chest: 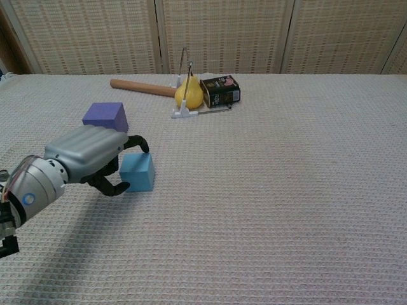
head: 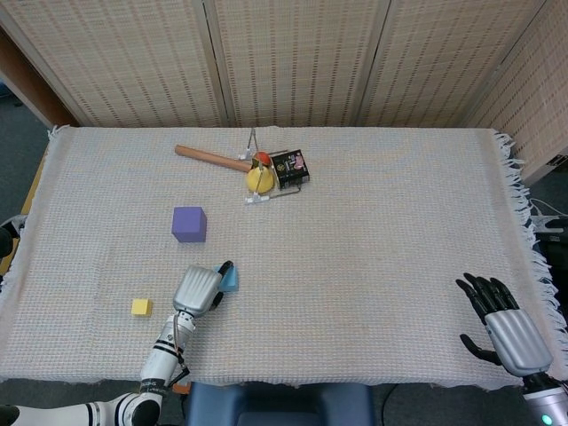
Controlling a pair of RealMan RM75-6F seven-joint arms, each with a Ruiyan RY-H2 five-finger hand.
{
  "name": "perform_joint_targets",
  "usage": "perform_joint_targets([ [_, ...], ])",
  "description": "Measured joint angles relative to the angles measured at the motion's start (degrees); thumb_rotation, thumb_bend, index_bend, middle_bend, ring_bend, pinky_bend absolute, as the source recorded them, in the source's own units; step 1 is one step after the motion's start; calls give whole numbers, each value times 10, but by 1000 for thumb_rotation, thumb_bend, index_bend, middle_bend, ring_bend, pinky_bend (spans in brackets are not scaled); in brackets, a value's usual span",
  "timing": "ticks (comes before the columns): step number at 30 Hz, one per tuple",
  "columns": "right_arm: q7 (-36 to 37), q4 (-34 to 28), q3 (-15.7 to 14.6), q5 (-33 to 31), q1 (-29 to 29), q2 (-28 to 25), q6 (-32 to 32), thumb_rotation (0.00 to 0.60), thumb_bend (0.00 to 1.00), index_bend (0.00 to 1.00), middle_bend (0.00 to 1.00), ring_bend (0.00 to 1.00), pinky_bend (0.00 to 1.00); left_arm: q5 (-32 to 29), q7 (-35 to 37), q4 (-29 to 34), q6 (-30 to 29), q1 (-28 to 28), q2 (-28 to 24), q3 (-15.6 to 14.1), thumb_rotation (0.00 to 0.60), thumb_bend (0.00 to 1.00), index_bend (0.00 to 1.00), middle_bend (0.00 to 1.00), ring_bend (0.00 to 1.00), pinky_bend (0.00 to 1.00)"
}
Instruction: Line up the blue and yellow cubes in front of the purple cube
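Left hand (chest: 95, 159) curls around blue cube (chest: 137, 172), lower left of frame, probably to place it before purple cube (head: 189, 224). Yellow cube (head: 140, 307) waits far left. Right hand (head: 501, 321) spread, empty, lower right.

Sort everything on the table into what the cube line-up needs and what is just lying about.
Needed: blue cube, at the left hand's fingers; yellow cube; purple cube.
Lying about: wooden mallet, yellow pear-like fruit, small dark box.
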State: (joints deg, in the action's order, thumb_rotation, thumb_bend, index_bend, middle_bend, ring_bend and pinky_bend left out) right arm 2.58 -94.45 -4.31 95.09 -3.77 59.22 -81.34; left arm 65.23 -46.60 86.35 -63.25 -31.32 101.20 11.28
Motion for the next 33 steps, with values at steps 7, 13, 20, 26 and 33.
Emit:
perform_joint_targets([
  [7, -2, -1, 0, -4, 0, -1, 3, 600, 54, 0, 0, 0, 0, 0, 20, -28, -6, -11, 10, -5, 600, 354, 309, 1000, 1000, 1000],
  [13, -3, -3, -1, -6, -1, -2, 5, 600, 53, 0, 0, 0, 0, 14, 45, -48, -18, -15, 15, -10, 600, 355, 441, 1000, 1000, 1000],
  [20, -8, -5, -2, -7, -1, -2, 9, 600, 53, 0, 0, 0, 0, 27, 65, -50, -29, -15, 8, -17, 600, 358, 491, 1000, 1000, 1000],
  [26, -9, -7, -3, -9, -1, -3, 10, 600, 53, 0, 0, 0, 0, 36, 70, -41, -46, -9, -23, -21, 600, 360, 495, 1000, 1000, 1000],
  [33, -15, -10, -3, -9, 0, -1, 9, 600, 53, 0, 0, 0, 0, 35, 65, -93, -44, -17, -35, -15, 600, 368, 513, 1000, 1000, 1000],
])
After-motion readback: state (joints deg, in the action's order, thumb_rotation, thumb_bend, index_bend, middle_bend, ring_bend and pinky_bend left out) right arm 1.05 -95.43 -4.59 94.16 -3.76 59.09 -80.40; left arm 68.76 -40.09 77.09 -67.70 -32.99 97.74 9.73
